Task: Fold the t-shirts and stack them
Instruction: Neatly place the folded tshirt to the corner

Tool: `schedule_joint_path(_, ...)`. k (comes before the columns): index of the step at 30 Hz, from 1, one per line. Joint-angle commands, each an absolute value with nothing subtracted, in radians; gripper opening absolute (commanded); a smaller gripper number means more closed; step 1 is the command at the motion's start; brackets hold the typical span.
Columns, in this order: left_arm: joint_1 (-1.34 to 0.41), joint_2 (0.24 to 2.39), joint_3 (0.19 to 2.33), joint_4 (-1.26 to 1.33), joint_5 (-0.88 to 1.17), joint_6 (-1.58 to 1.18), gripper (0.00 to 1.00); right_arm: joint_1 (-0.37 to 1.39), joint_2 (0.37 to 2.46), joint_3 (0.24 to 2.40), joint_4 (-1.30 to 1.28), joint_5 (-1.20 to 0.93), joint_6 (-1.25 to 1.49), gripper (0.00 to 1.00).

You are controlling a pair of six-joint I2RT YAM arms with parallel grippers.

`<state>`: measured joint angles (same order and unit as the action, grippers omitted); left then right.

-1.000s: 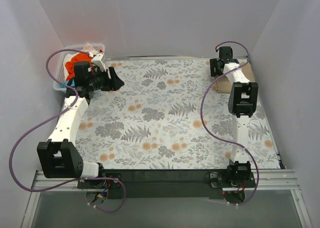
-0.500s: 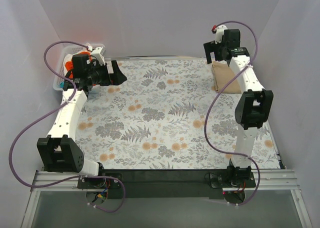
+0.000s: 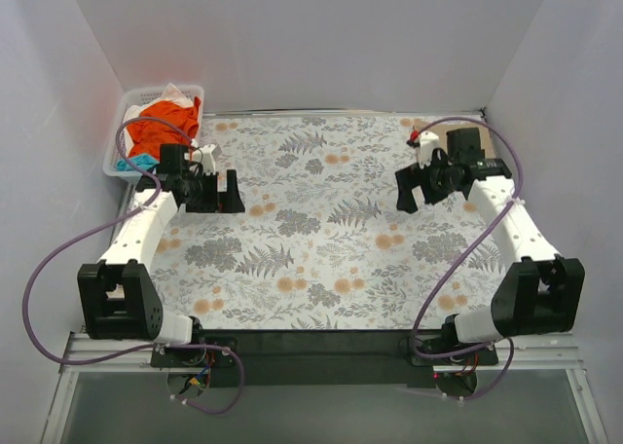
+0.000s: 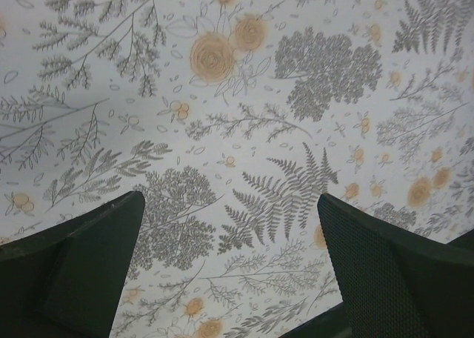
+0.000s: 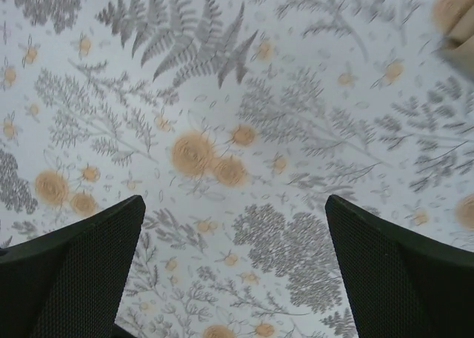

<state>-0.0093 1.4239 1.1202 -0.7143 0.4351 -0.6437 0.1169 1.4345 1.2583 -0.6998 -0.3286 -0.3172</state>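
Step in hand: you look to be between shirts. Both arms hang over the bare floral cover [image 3: 321, 254] of the desk with nothing held, so I judge the next shirt has yet to be fetched.
Left gripper [image 3: 224, 193]: jaws spread wide and empty, low over the cover, near the basket [image 3: 114, 150].
Right gripper [image 3: 410, 191]: also spread wide and empty, over the far right part of the desk.
Orange t-shirt [image 3: 161, 130]: heaped unfolded in the basket at the far left corner, with a white piece [image 3: 173, 93] at its far edge and a teal piece [image 3: 127, 170] at its near edge.
Tan t-shirt [image 5: 457, 15]: you see only a blurred tan edge in the right wrist view. From above the right arm hides only part of it, and it lies folded flat at the far right corner.
Next move: send the left gripper to the basket, pinch the orange t-shirt and lift it clear of the rim. Then bring it to mid-desk, where the right gripper can help spread it.
Risk: the other pieces may come up tangled with it.
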Motion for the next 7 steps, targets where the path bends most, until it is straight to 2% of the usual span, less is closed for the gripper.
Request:
schedule_joint_path(1,-0.011,1.295,1.062,-0.733,0.362,-0.563,0.98,0.114,1.283,1.142,-0.753,-0.402,-0.368,0.98)
schedule_joint_path(7,-0.012,1.209,1.011,-0.742,0.318,-0.571,0.98,0.112,1.210,1.043,-0.767,-0.384,-0.353,0.98)
